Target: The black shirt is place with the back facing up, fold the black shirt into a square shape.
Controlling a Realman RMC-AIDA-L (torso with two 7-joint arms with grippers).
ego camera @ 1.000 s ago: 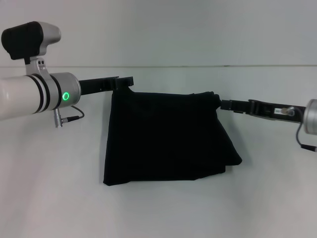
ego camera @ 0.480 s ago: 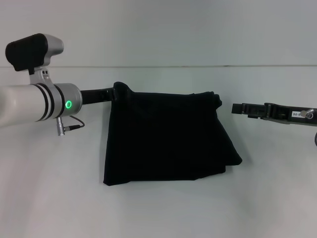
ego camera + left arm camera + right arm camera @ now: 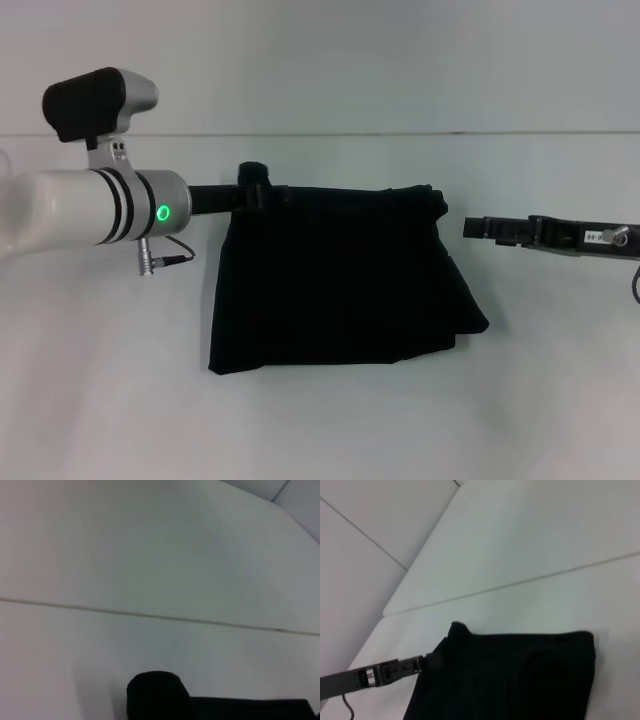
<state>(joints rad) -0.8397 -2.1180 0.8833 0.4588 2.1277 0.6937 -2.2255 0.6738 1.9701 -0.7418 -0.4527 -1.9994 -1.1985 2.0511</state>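
The black shirt point(image 3: 340, 280) lies folded into a rough rectangle in the middle of the white table point(image 3: 100, 400). My left gripper point(image 3: 262, 190) reaches in from the left and is open at the shirt's far left corner, which stands up in a small peak. The right wrist view shows the shirt point(image 3: 520, 680) and that same left gripper point(image 3: 432, 657) at its edge. My right gripper point(image 3: 468, 228) hovers open just off the shirt's far right corner, apart from the cloth. A dark rounded shape point(image 3: 155, 695) sits low in the left wrist view; whether it is cloth or finger is unclear.
A white wall rises behind the table's far edge point(image 3: 450, 133). The left arm's thick white forearm point(image 3: 90, 205) with its cable hangs over the table's left side. Bare tabletop surrounds the shirt.
The right gripper let go of the shirt's right corner and drew back to the right. The left gripper moved rightward and slightly down, open, at the left corner.
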